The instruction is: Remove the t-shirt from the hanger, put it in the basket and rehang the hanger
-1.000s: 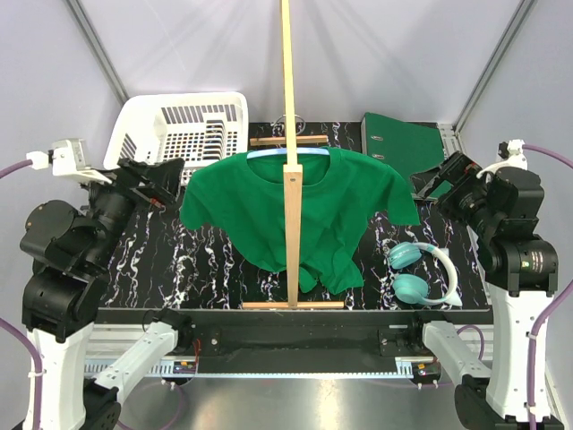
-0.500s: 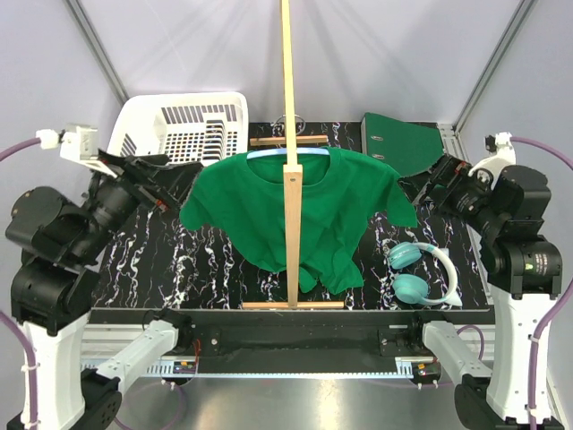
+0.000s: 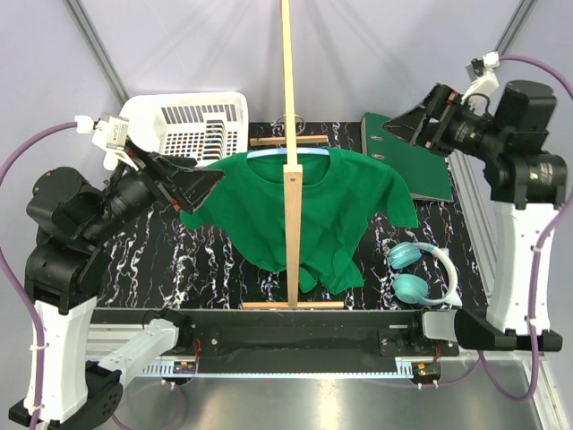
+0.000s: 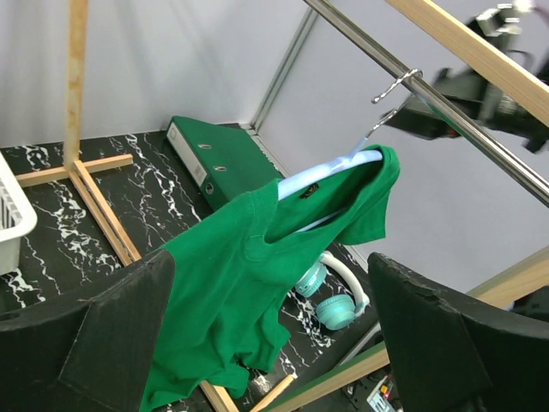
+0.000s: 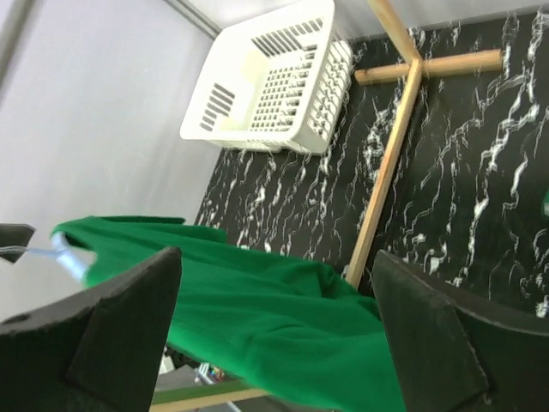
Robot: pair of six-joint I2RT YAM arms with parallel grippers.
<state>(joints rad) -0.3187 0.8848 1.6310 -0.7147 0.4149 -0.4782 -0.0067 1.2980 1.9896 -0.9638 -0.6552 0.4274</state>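
The dark green t-shirt [image 3: 295, 206] hangs on the light-blue hanger [image 3: 269, 153], whose metal hook [image 4: 390, 86] sits over a metal rail [image 4: 463, 129] of the wooden stand. My left gripper [image 3: 201, 177] is open beside the shirt's left sleeve, apart from it. From the left wrist, the t-shirt [image 4: 232, 292] and hanger [image 4: 330, 169] lie beyond the wide jaws of the left gripper [image 4: 268, 262]. My right gripper [image 3: 403, 124] is open, raised over the binder to the right of the shirt. Its wrist view shows the t-shirt [image 5: 257, 318] and a hanger tip [image 5: 69, 257] past the right gripper [image 5: 276, 256].
The wooden pole stand [image 3: 288, 90] rises mid-table with cross feet [image 3: 294, 305]. A white basket [image 3: 183, 125] sits at the back left and a green binder [image 3: 407, 148] at the back right. Teal headphones [image 3: 421, 269] lie front right on the black marbled table [image 3: 161, 260].
Only the right arm has risen. The left gripper swung right, up to the shirt's left sleeve. The right gripper lifted up and back, above the binder. Shirt and hanger have not moved.
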